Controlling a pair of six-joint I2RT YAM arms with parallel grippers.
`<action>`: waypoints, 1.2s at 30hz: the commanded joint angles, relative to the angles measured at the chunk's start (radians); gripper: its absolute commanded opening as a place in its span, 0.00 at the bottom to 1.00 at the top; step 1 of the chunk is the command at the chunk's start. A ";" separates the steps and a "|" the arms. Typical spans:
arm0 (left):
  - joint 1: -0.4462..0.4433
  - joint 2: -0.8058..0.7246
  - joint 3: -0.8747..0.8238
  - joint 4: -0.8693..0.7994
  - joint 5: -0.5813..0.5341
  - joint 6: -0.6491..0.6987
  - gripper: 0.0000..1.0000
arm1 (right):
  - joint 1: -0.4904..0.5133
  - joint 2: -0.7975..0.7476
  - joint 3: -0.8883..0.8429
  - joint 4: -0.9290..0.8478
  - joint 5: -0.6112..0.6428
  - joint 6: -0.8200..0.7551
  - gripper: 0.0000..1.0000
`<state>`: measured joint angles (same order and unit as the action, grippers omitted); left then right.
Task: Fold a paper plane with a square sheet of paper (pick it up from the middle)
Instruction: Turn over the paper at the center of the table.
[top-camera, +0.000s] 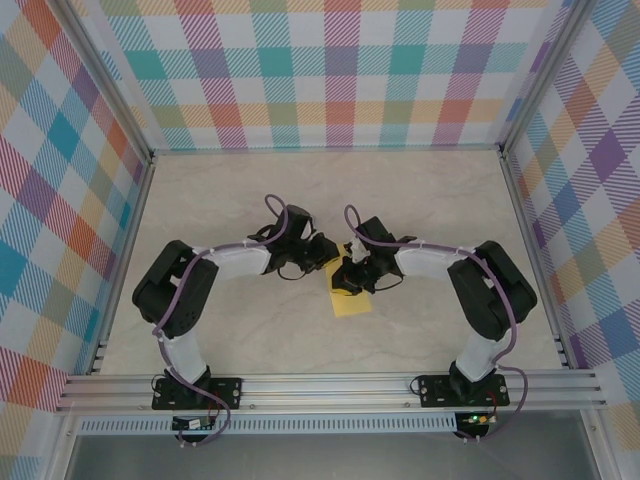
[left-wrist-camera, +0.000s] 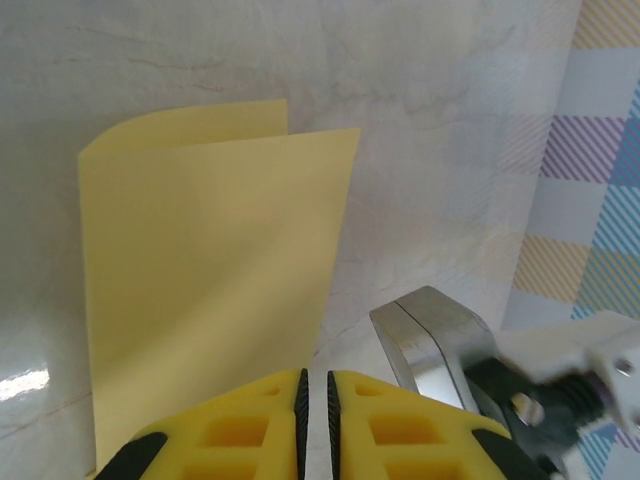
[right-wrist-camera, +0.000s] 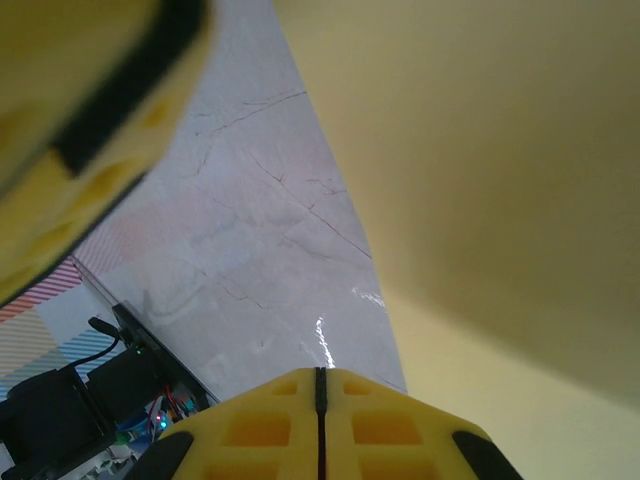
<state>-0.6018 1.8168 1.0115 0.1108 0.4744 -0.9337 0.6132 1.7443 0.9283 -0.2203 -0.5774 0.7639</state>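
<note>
Square sheet of paper (left-wrist-camera: 210, 280) is bent over on itself in a loose, uncreased curl, with two layers showing at the far end and the back one peeking above the front. From the left fingers (left-wrist-camera: 315, 395) it stands straight ahead and a little left. Its long axis runs away from them and its near edge passes behind the left-hand finger, not into their seam. These fingers are clenched to a thin slit, not pinching that edge.

Right fingers (right-wrist-camera: 320, 385) are pressed flat together with nothing visible in the seam. The sheet (right-wrist-camera: 500, 150) arches above and to their right, close by. A blurred yellow finger (right-wrist-camera: 80, 120) of the other arm sits up-left of them.

From overhead both wrists meet mid-tabletop (top-camera: 250, 200), and the sheet (top-camera: 353, 303) hangs on the near side of the right fingers.

Judgement: the left arm is the free one, and the right may have the hold. Flattening the curl into a centre crease depends on pressing along that long axis, starting at the rounded side, left of the left fingers.
</note>
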 joint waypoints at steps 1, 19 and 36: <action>-0.003 0.043 0.037 -0.001 0.016 0.020 0.15 | 0.007 0.028 -0.012 0.066 -0.059 0.021 0.07; 0.042 0.166 0.053 -0.094 -0.073 0.102 0.10 | 0.029 0.094 -0.142 0.065 -0.055 -0.021 0.06; 0.131 0.192 0.115 -0.111 -0.015 0.200 0.17 | 0.030 0.076 -0.154 0.050 -0.036 -0.020 0.04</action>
<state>-0.5068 1.9816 1.0992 0.0441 0.4957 -0.7834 0.6292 1.8095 0.8131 -0.0460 -0.6331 0.7479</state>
